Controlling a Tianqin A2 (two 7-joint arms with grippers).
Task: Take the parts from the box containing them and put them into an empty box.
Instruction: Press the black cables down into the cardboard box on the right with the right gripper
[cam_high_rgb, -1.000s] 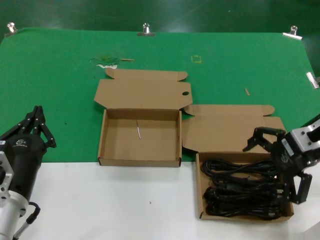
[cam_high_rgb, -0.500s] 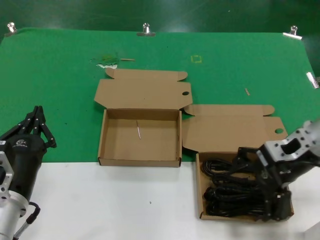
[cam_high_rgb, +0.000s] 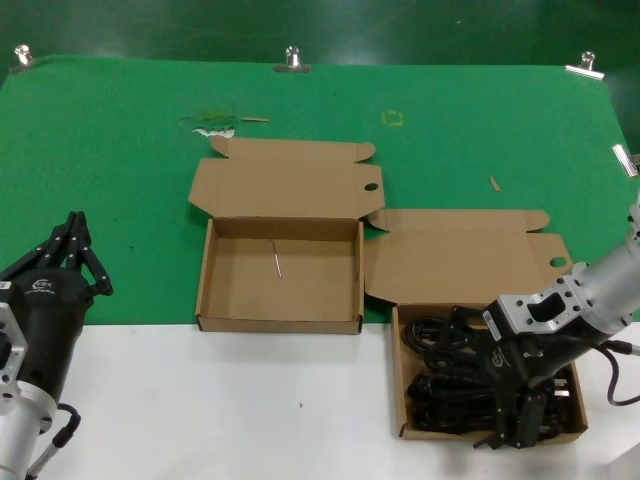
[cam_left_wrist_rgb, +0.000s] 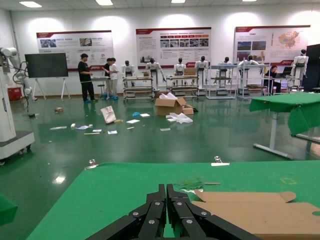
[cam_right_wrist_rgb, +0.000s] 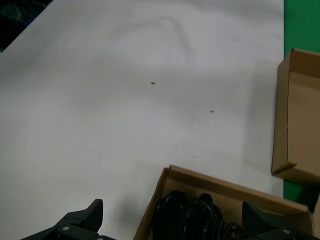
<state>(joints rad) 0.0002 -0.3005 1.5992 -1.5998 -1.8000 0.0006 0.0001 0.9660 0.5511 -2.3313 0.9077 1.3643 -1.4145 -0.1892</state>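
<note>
My right claw (cam_high_rgb: 522, 425), fingers spread, hangs over the cords (cam_high_rgb: 450, 385) in their box (cam_high_rgb: 400, 385); my left claw (cam_high_rgb: 72, 250) rests shut at the surface's (cam_high_rgb: 250, 400) edge.

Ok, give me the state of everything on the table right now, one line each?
Full box: lid open, cords inside.
Cords: all in the full box, none lifted.
Empty box: lid open, no cords inside.
Right gripper: open, low over the near side of the full box.
Left gripper: shut, parked at the table's left edge.
</note>
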